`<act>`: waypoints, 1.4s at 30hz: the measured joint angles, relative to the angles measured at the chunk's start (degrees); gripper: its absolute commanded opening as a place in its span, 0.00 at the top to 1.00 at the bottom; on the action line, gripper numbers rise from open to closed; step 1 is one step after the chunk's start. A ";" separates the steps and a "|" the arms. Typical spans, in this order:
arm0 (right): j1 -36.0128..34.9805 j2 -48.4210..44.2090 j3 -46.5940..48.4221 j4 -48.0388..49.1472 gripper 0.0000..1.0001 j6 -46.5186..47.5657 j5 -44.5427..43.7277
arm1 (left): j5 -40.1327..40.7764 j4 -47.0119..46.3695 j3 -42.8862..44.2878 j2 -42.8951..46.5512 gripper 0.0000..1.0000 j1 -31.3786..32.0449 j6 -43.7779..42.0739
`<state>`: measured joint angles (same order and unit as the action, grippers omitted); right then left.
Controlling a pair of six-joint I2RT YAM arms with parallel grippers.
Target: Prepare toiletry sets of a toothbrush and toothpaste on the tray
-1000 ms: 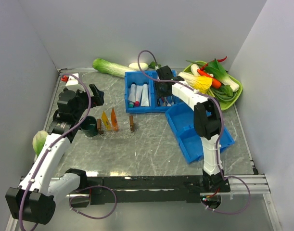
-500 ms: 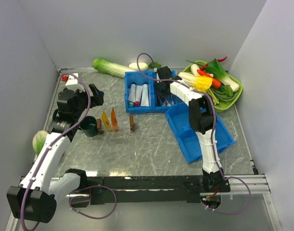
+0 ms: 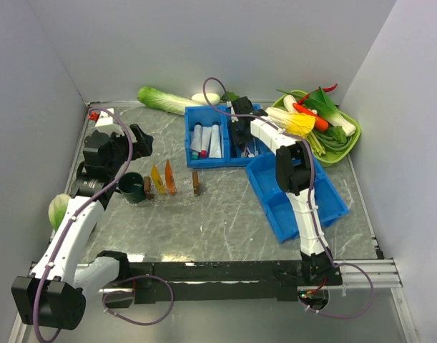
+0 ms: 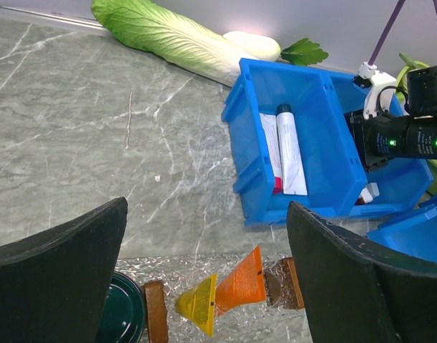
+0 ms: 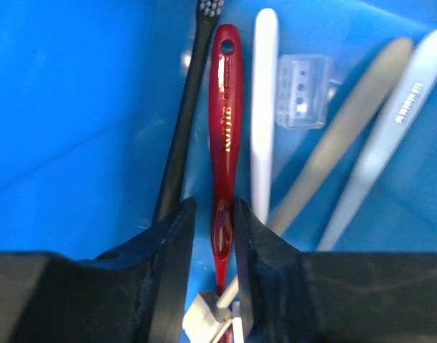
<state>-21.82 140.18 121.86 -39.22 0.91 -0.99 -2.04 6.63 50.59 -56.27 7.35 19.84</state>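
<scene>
Blue bin (image 5: 75, 107), fingers (image 5: 168, 264) perhaps against toothbrush (image 5: 225, 143)

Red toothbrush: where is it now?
In the right wrist view the red toothbrush lies in the blue bin, black toothbrush to its left, white toothbrush to its right, its near end between the jaws of the right gripper.

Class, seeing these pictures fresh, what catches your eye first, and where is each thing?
The bright blue bin at the back, mid-scene, stands out; inside it the right pincer straddles a dark red toothbrush. A long green cabbage lies behind it to the left, and a green dish heaped with vegetables sits far right. Nearer, an orange cone and a yellow cone stand side by side.
</scene>
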 measured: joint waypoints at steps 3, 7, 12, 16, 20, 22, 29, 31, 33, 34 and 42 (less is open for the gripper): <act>0.02 0.00 -0.02 -0.02 0.90 0.00 0.39 | -0.28 0.00 0.00 0.00 0.04 -0.17 0.42; 0.02 -0.04 -0.24 0.35 1.00 0.24 0.68 | -0.72 0.00 0.00 -0.13 0.03 -0.33 0.63; 0.11 -1.70 -3.56 3.23 1.00 0.39 0.85 | -1.16 -0.02 0.00 -0.26 0.04 -0.42 0.63; 0.11 -5.09 -9.11 7.06 1.00 0.94 0.11 | -1.40 -0.09 0.00 -0.26 0.03 -0.44 0.63; 0.11 -9.22 -12.72 8.37 1.00 1.11 -1.20 | -2.14 -0.22 0.00 -0.26 0.03 -0.46 0.61; 0.13 -11.19 -13.29 8.81 1.00 1.03 -1.60 | -2.69 -0.33 0.00 -0.26 0.03 -0.50 0.61; 0.13 -18.16 -15.06 12.17 1.00 0.02 -1.55 | -4.74 -0.44 0.00 -0.26 0.03 -0.55 0.55; 0.13 -19.80 -16.31 13.77 1.00 -0.02 -1.42 | -5.14 -0.44 0.00 -0.26 0.03 -0.55 0.52; 0.11 -20.96 -17.55 14.73 1.00 -0.63 -1.11 | -5.66 -0.44 0.00 -0.26 0.02 -0.55 0.46; 0.11 -21.53 -18.29 15.21 1.00 -0.98 -0.85 | -5.81 -0.46 0.00 -0.26 0.02 -0.55 0.42; 0.13 -25.11 -22.05 17.92 1.00 -1.92 0.94 | -7.96 -1.70 -0.11 -0.26 0.02 -0.55 0.39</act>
<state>-21.69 115.07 99.81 -21.30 -1.02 -0.05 -10.00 4.93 50.48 -56.53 6.81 20.23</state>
